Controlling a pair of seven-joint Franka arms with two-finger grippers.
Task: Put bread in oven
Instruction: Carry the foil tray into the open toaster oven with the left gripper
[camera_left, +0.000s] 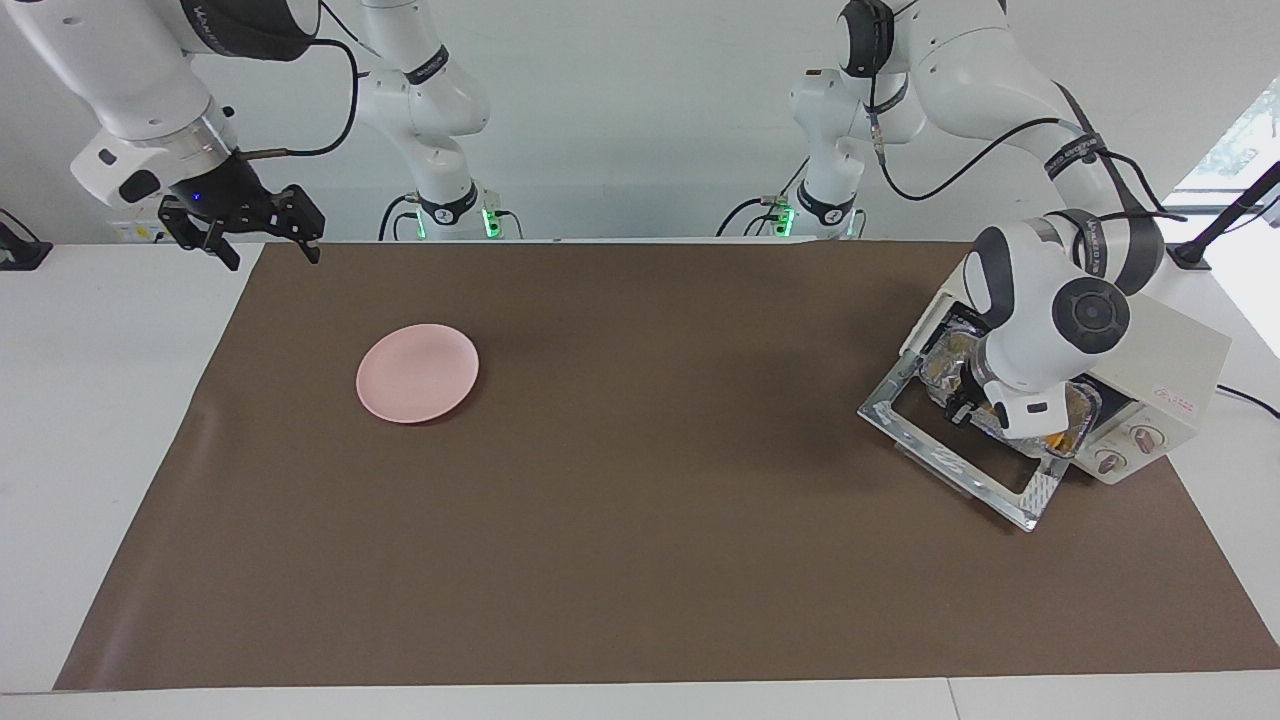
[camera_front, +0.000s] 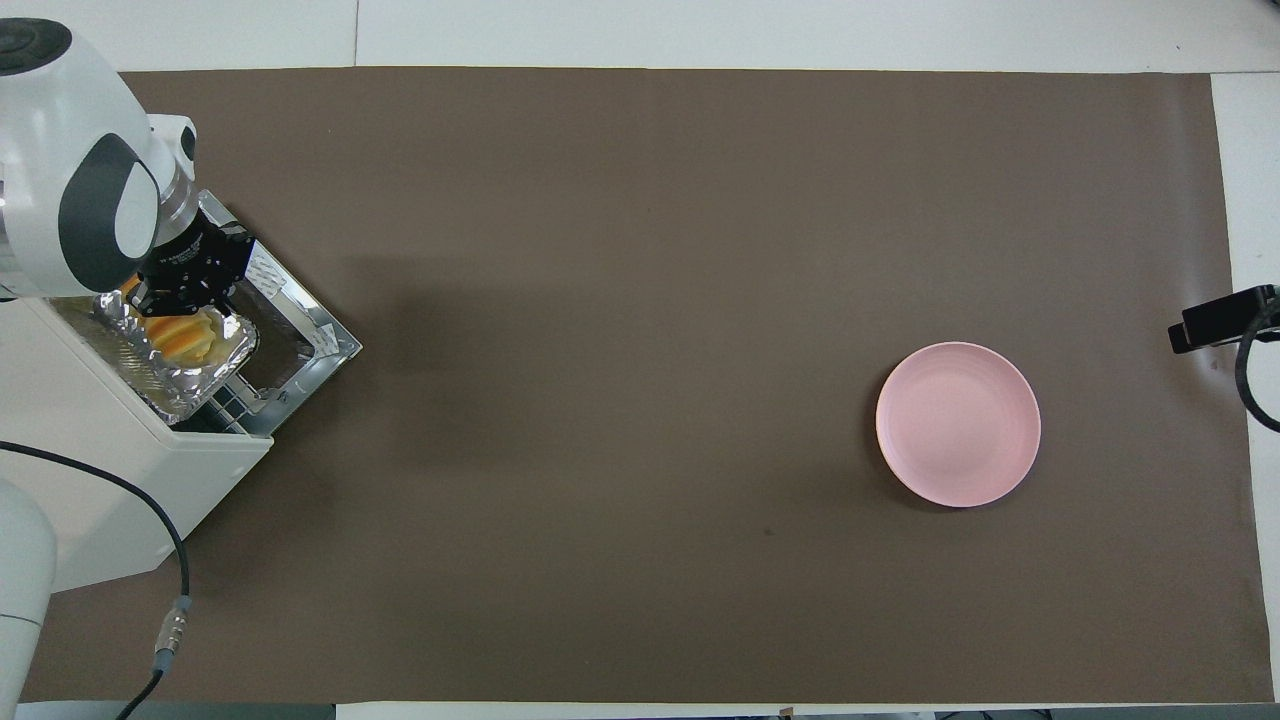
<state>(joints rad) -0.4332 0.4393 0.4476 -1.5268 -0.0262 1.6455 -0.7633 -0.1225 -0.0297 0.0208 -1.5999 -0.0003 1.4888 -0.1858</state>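
Note:
The cream-white oven (camera_left: 1170, 360) stands at the left arm's end of the table with its glass door (camera_left: 890, 410) dropped open. A crinkled foil tray (camera_front: 190, 385) juts out of the oven's mouth over the door. The golden ridged bread (camera_front: 185, 338) lies in that tray; in the facing view only an orange bit of the bread (camera_left: 1058, 438) shows under the hand. My left gripper (camera_front: 160, 300) is low over the tray, at the bread's end, and it also shows in the facing view (camera_left: 962, 408). My right gripper (camera_left: 268, 250) is open and empty, and it waits raised at the right arm's end of the table.
A round pink plate (camera_left: 417, 372) lies empty on the brown mat toward the right arm's end; it also shows in the overhead view (camera_front: 958, 424). The oven's cable (camera_front: 170, 560) runs toward the left arm's end of the table. The oven's body (camera_front: 110, 450) stands at that end.

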